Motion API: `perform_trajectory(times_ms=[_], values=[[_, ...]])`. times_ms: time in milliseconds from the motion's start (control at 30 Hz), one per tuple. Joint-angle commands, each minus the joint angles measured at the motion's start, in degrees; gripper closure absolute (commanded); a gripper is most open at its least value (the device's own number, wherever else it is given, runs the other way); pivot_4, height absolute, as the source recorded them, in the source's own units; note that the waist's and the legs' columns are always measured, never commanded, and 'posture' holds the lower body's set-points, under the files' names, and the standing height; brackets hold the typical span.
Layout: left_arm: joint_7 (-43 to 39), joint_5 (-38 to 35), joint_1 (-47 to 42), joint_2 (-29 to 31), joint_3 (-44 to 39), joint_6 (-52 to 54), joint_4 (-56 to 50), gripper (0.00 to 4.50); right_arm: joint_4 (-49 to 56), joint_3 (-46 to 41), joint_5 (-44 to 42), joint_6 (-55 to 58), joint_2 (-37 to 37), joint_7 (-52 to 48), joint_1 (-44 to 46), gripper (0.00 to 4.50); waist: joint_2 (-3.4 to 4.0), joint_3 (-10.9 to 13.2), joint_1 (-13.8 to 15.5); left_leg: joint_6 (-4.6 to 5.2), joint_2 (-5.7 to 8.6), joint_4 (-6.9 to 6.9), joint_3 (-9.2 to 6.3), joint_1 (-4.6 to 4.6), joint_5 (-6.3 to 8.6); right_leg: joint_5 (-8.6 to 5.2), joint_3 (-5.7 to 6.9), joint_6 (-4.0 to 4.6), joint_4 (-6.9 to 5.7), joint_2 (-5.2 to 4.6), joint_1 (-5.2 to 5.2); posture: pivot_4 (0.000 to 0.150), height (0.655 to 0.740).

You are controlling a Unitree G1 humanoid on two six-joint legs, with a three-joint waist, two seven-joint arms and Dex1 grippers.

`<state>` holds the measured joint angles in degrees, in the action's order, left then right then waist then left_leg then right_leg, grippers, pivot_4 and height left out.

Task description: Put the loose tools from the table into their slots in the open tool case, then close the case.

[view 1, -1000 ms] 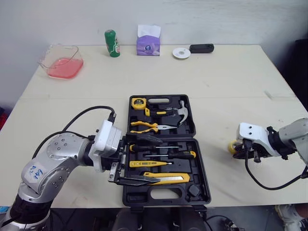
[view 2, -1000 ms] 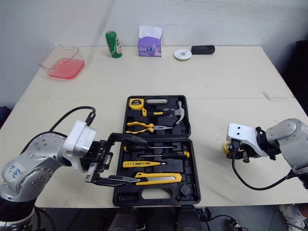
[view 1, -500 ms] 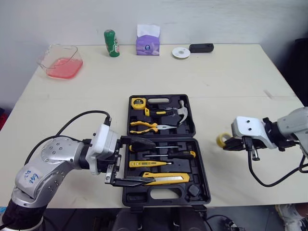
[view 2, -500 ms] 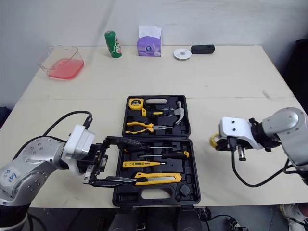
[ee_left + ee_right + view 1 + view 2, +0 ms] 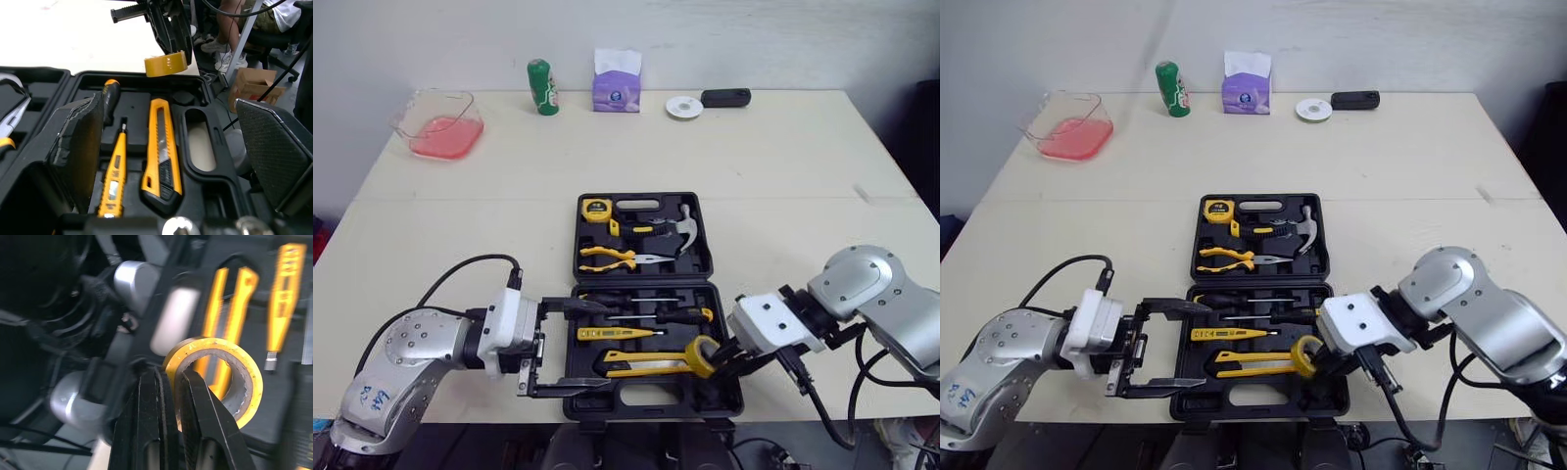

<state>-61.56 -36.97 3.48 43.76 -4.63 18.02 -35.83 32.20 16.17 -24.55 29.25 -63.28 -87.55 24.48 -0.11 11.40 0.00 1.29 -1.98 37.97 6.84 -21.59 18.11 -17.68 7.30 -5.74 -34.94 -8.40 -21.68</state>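
Presently the right pincer (image 5: pixel 722 360) is clenched on the yellow tape roll (image 5: pixel 704 354), one finger through its hole and one outside the wall. It holds the roll over the near right part of the open tool case (image 5: pixel 646 201) on the desk (image 5: pixel 783 196). The roll is probably light and stiff (smooth-sided, so it may swivel), and this wall pinch suits it. The left pincer (image 5: pixel 602 345) gapes wide, empty, at the case's near left edge.

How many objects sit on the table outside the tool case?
5, along the table's far edge: clear container with pink contents, green bottle, purple tissue pack, white disc, black device. More could be hidden from view.
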Motion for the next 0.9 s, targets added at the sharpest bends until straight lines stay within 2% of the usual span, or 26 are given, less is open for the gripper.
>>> perform_trajectory(times_ms=[33, 233, 400, 533, 800, 900], values=[[2.3, -1.3, 3.3, 0.4, -3.9, 0.1, -4.6, 0.00, 3.6, -0.9, -2.3, 1.8, -1.8, -1.3, -1.6, 4.49, -0.04, 0.0, 0.0, 0.01, 0.00, 0.00, 0.00, 0.00, 0.01, 0.00, 0.00, 0.00, 0.00, -0.01, 0.00, 0.150, 0.7400], [0.4, 1.1, 7.9, 1.7, -5.4, -2.1, -3.8, 0.00, 2.0, 3.2, 3.1, -0.1, -1.9, 0.0, -4.2, 4.49, -0.04, 0.0, -0.1, -0.02, -0.04, 0.00, -0.01, 0.02, 0.01, -0.01, 0.04, 0.01, -0.02, 0.03, 0.00, 0.150, 0.7400], [1.8, 0.7, 6.4, 1.6, -4.7, -1.1, -3.1, 0.00, 0.7, 6.6, 6.6, 2.5, 0.8, 2.5, -2.2, 4.49, -0.07, 0.0, -0.1, -0.04, -0.02, 0.01, -0.02, 0.01, 0.02, -0.01, 0.03, 0.02, -0.01, 0.00, -0.02, 0.150, 0.7400], [3.1, -0.3, 6.5, 1.6, -4.7, 0.2, -4.0, 0.00, 0.4, 9.2, 10.2, 3.2, -0.4, 2.1, -2.3, 4.49, -0.09, 0.0, -0.1, -0.08, -0.06, 0.00, -0.02, 0.00, 0.06, -0.02, 0.05, 0.04, 0.00, 0.02, -0.03, 0.150, 0.7400], [3.5, -0.7, 5.9, 2.1, -5.2, 1.2, -4.0, 0.00, 1.8, 10.9, 10.8, 6.7, -2.4, -0.8, 0.3, 4.49, -0.17, 0.0, 0.2, -0.05, -0.04, 0.02, -0.06, 0.00, 0.10, -0.02, 0.10, 0.04, 0.10, 0.00, 0.05, 0.150, 0.7400], [3.8, -0.3, 6.1, 1.9, -4.7, 1.1, -4.1, 0.00, 1.1, 12.2, 12.6, 6.4, -1.4, 0.9, 0.6, 4.49, -0.19, 0.0, 0.1, -0.03, -0.02, 0.02, -0.07, 0.00, 0.12, -0.02, 0.10, 0.03, 0.13, -0.02, 0.05, 0.150, 0.7400]])
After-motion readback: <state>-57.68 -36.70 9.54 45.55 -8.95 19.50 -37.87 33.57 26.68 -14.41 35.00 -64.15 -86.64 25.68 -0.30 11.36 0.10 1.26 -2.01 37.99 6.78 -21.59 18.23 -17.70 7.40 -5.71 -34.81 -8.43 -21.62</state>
